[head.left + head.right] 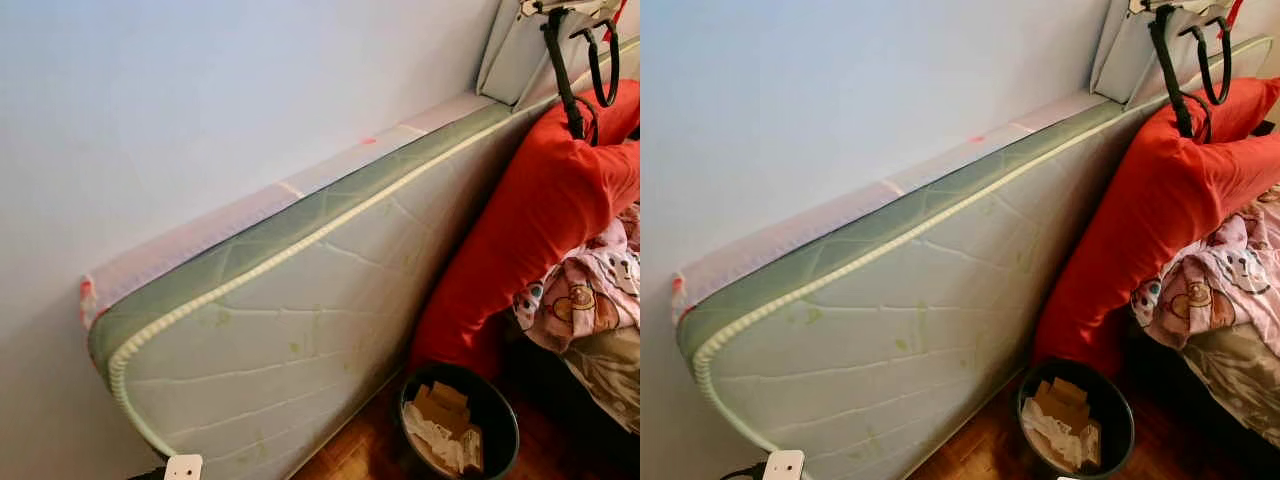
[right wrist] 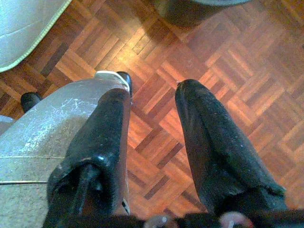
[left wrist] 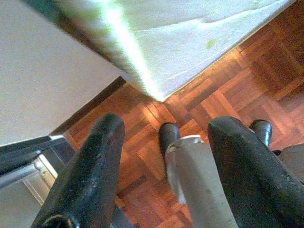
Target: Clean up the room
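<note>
Parquet floor [image 2: 228,52] beneath both grippers' parted fingers (eye views: mattress [image 1: 300,320]).

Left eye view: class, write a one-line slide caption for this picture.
A mattress stands on edge against a pale wall, beside a red pillow and a dark bin of paper scraps.

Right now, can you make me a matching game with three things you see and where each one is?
Things:
1. mattress
2. red pillow
3. bin

Places:
A. on the wooden floor, with paper scraps inside
B. standing on its edge against the wall
C. leaning against the mattress, beside the bed

Pairs: 1-B, 2-C, 3-A
</note>
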Tool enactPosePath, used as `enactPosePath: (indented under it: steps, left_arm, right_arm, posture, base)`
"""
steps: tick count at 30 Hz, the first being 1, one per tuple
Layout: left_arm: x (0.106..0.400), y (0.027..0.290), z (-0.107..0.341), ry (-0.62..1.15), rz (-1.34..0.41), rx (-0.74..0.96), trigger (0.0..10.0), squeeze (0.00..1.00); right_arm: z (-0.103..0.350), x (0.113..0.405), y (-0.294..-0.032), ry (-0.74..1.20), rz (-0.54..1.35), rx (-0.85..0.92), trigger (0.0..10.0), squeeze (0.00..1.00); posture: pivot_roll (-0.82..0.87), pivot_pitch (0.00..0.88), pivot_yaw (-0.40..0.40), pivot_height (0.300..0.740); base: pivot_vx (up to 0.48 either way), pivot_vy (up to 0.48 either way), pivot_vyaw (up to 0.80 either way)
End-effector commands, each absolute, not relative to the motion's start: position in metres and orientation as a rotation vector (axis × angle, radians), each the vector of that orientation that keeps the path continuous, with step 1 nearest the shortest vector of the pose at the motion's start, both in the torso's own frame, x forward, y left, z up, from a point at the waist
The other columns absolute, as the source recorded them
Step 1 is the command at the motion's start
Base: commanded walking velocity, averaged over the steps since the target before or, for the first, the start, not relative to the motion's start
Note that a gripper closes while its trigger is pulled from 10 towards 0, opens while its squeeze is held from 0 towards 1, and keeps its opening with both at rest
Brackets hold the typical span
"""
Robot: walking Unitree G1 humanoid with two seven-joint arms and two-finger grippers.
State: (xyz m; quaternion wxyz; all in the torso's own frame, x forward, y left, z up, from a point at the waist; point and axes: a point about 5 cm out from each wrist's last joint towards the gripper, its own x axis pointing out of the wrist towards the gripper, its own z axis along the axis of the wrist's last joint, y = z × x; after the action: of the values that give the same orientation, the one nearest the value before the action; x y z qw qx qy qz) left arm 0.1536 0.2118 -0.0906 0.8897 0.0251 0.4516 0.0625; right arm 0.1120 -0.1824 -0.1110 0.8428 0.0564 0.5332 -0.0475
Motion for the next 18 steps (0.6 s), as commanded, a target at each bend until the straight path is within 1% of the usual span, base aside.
enactPosePath:
  steps: [1, 18]
  left_arm:
    - [0.1823, 0.1949, -0.0837, 0.972, 0.038, 0.023, 10.0, 0.00]
    - [0.1804, 0.1946, -0.0846, 0.978, 0.029, 0.031, 10.0, 0.00]
  right_arm:
    - [-0.0787, 0.1857, -0.2168, 0.979, -0.119, 0.083, 10.0, 0.00]
    - [-0.0798, 0.1835, -0.2169, 0.990, -0.110, 0.069, 10.0, 0.00]
  posture:
    - [0.02, 0.000, -0.072, 0.740]
    - [0.02, 0.000, -0.074, 0.740]
  base:
    - [0.000, -0.360, 0.00]
    - [0.000, -0.360, 0.00]
